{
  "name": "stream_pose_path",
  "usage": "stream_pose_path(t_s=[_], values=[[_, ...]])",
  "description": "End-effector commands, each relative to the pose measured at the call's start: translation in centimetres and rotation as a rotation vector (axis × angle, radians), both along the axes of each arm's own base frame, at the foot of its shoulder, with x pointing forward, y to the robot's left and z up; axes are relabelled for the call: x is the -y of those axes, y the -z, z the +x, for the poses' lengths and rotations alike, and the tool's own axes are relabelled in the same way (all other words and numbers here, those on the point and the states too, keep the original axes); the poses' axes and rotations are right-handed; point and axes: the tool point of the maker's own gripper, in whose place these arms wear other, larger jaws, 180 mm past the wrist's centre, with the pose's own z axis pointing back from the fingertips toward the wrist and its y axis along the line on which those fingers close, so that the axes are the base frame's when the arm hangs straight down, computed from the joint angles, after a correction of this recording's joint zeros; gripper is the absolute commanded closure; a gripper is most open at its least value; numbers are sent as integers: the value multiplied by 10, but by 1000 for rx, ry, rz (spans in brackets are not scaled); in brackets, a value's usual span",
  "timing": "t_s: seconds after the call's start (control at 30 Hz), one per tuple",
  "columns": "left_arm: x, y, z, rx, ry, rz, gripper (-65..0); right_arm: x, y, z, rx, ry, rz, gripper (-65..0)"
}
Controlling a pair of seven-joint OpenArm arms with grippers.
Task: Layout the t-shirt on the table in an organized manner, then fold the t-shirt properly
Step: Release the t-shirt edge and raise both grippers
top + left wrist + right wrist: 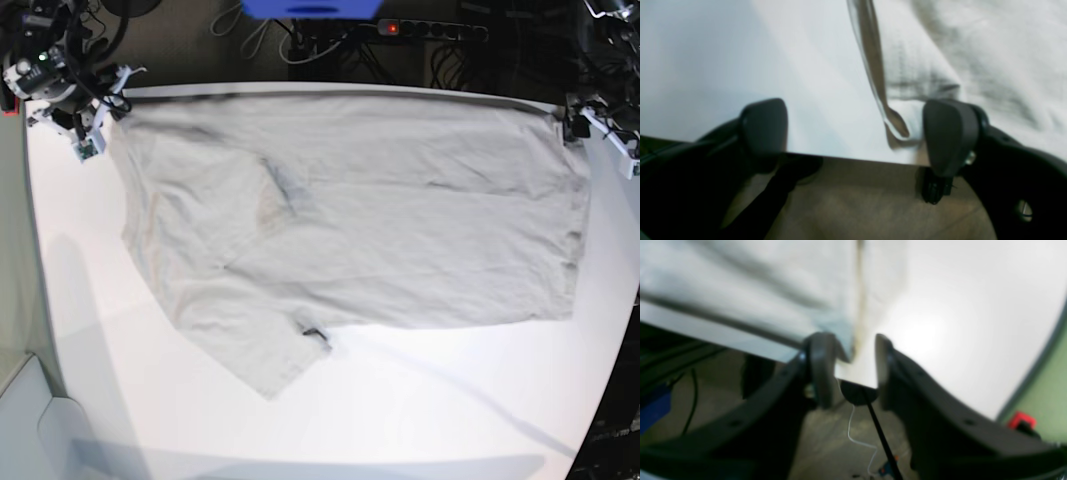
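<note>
Now the t-shirt [380, 230] lies spread across the far half of the table [400, 410], its top edge running along the table's far edge, wrinkled in the middle and with one sleeve flap reaching toward the near side. In the base view, the right gripper [95, 125] sits at the shirt's far corner on that view's left, and the left gripper [578, 122] sits at the opposite far corner on the view's right.

Up close from the left wrist, the left gripper [853, 133] has its jaws spread wide; the shirt's edge [900, 126] drops between them, just beside one pad, and nothing is pinched. The table's rim runs right under the fingertips [765, 125], with the floor [867, 200] below.

From the right wrist, the right gripper [853, 366] shows its jaws parted, with a clear gap between them. The shirt's hem [845, 346] hangs against one finger [821, 366], though the picture is blurred and I cannot tell if cloth is caught there. A red clamp [1022, 421] sits off the table's curved rim.
</note>
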Motion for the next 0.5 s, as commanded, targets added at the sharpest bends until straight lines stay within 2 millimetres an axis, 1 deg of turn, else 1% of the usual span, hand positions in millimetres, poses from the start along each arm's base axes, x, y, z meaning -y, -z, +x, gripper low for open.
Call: stream_pose_path(t_s=[0.0,0.07,0.2,0.23,0.3,0.37,0.47], values=[[-7,-11,4,21,15,26,-642,4,-8,5,31,0,-12,-270],[-8,-11,4,21,14,26,-642,6,-8,4,31,6,-15,-294],[-9,-12,4,22,14,30,-642,9,-8,0,24,14,-17,-297],[-11,-13,4,24,9,33,-642,9,-7,-1,21,14,-17,-297],[-24,-20,0,43,-34,46,-642,8,-7,-1,22,14,-16,-297],[-31,-24,-2,52,-58,53,-642,8,-7,-1,22,14,-16,-297],[-33,-25,-4,45,-62,56,-642,8,-8,0,25,14,-16,-297]])
